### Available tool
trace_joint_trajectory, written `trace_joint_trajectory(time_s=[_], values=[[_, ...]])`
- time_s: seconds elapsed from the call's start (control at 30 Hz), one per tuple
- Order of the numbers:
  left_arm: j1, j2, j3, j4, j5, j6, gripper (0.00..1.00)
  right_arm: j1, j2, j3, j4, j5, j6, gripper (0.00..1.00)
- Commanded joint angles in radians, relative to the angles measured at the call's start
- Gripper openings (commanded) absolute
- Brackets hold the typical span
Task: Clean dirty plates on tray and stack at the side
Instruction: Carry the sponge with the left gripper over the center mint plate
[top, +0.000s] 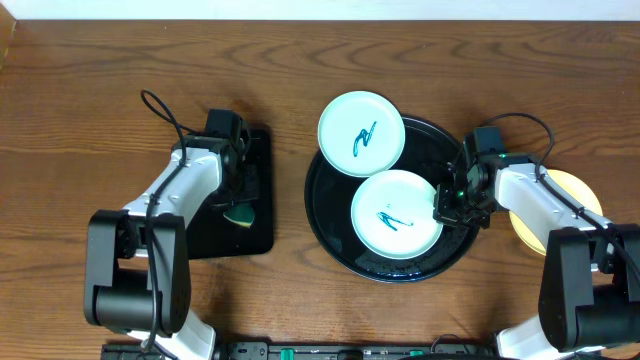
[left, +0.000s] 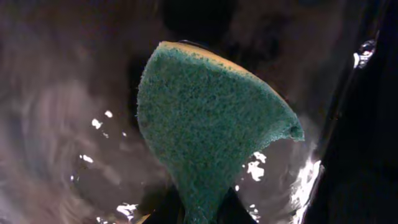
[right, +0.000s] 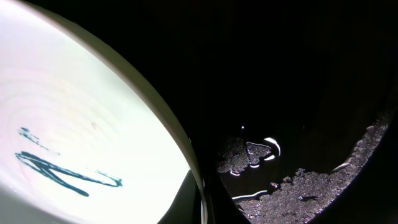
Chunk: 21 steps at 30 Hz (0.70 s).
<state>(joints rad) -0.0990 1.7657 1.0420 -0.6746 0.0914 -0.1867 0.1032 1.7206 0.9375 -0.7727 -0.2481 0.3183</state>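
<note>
- Overhead: the round tray (top: 325, 205) sits mid-surface with two pale mint-white plates on it. The far plate (top: 361, 134) overhangs the tray's back rim and the near plate (top: 396, 214) lies toward the front. Each has a teal scribble at its centre, so both look uncleaned.
- Overhead: a yellow plate (top: 578, 192) lies off the tray on the wooden surface (top: 100, 150) at the right, partly under the right arm. No mark shows on its visible part, so it may be the first of the stack, though that is only a judgement.
- Overhead: the left hand (top: 240, 205) is over the rectangular tray (top: 262, 225), well apart from the plates, with a green sponge (top: 240, 216) at its tip. The right hand (top: 450, 207) is at the near plate's right edge.
- Left wrist: the sponge (left: 211, 124), green with a yellow backing, narrows at the bottom of the frame where the closed hand pinches it. It hangs over the wet, glossy rectangular tray (left: 62, 124).
- Right wrist: the near plate (right: 81, 124) fills the left, its scribble (right: 62, 171) unwiped. Its rim runs down to the closed hand at the bottom. I cannot tell whether the rim is actually pinched. Water beads (right: 249, 152) sit on the round tray (right: 298, 74).
- Judgement: at most one plate is done, and two remain to scrub and stack.
</note>
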Motion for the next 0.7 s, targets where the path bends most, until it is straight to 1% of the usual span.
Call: trace_joint_trajectory(time_s=[0.0,0.17,0.27,0.33,0.5,0.67], values=[[0.005,-0.068,0.024,-0.005,-0.010,-0.005,0.08,0.003,0.010,-0.005,0.005,0.008,0.002,0.01],[0.005,-0.146,0.028,-0.005,-0.053,-0.006,0.08,0.003,0.010,-0.005,0.006,0.008,0.002,0.01],[0.005,-0.159,0.028,-0.005,-0.058,-0.006,0.09,0.003,0.010,-0.005,0.008,0.008,0.002,0.01],[0.004,-0.151,0.022,-0.002,-0.058,-0.008,0.09,0.003,0.010,-0.005,0.010,0.008,0.003,0.01],[0.004,-0.101,-0.004,0.010,-0.057,-0.056,0.09,0.003,0.010,-0.005,0.010,0.008,0.002,0.01],[0.004,-0.040,-0.005,0.010,-0.057,-0.060,0.09,0.003,0.010,-0.005,0.010,0.008,0.002,0.01]])
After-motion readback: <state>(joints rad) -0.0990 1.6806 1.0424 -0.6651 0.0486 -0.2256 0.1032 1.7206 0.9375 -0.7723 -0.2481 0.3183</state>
